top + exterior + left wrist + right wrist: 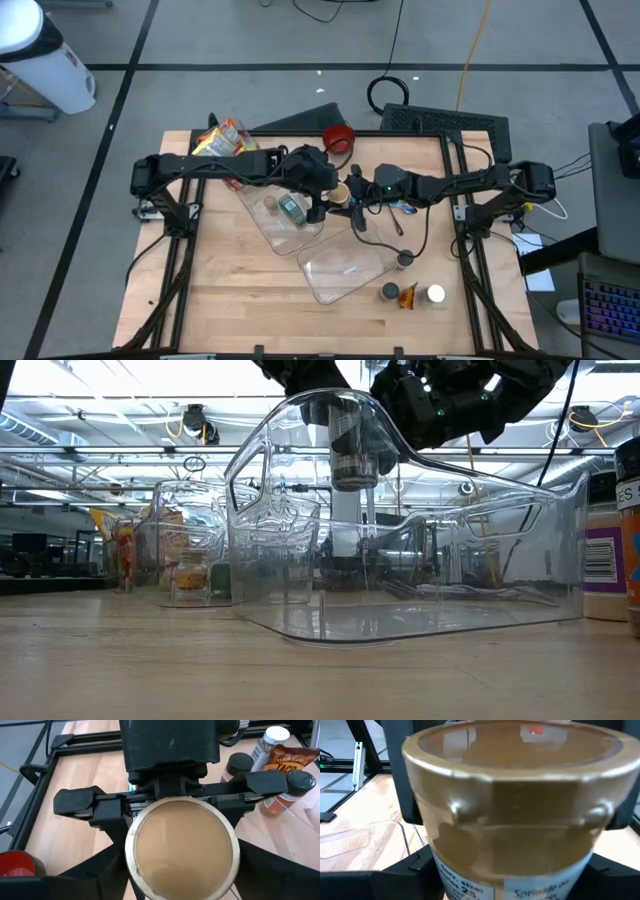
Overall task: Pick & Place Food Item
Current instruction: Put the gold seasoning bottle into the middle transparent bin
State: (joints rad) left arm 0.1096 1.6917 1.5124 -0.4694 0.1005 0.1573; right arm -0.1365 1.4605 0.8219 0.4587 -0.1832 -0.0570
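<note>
Snack bag [225, 140]: lies at the far left corner of the table [230, 300], untouched.

Left gripper [322, 192]: held up over the middle of the table. In its wrist view the fingers press close on both sides of the jar [182, 847], so they look narrowed onto it.

First clear tub [262, 222]: stands on the table just under the left gripper. A small greenish item [291, 208] already lies inside, which I take as one placement done.

Jar: tan lid, pale label, held in the air between the two grippers. It is clear of the table, and the low view shows it hanging above the tubs [352, 455].

Red cup [340, 138]: at the far edge of the table, beyond the grippers and apart from them.

Second clear tub [340, 275]: on the table nearer the front edge, with nothing seen inside.

Right gripper [358, 195]: faces the left one across the jar. Its wrist view shows dark fingers tight against both sides of the jar [515, 795], so it too seems to grip it.

Spice jars [390, 292]: stand to the right of the second tub, not yet picked.

Stage: the pick is done. With both grippers on the jar, this reads as a hand-over.

Left to do: one gripper must let go and the jar must be set down in a tub; I cannot tell which tub is meant.
</note>
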